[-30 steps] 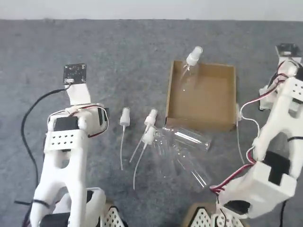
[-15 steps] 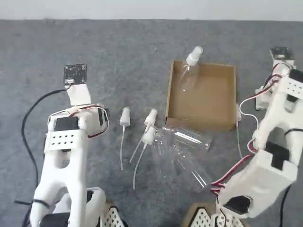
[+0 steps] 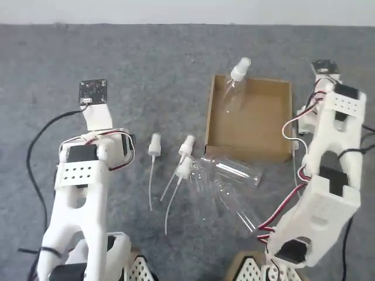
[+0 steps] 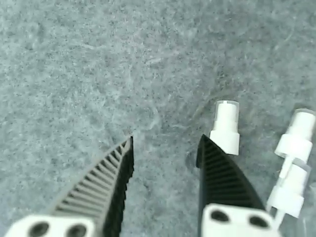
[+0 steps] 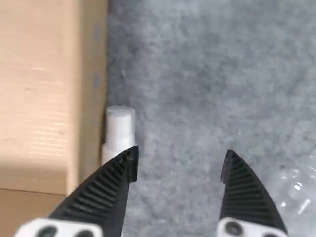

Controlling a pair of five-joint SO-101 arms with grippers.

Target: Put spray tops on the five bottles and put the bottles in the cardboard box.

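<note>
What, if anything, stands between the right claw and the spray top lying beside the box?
Nothing visible does. The open right claw hangs over bare carpet, right next to the spray top. The box wall runs close along the top's other side and may crowd a grasp.

The right hand [image 5: 180, 153] is right next to a spray top [image 5: 120, 123].

A robotics lab setup: 2 white printed arms [image 3: 82, 193] at a grey felt-covered table [image 3: 152, 64], plain wall [image 3: 176, 12] behind.
</note>
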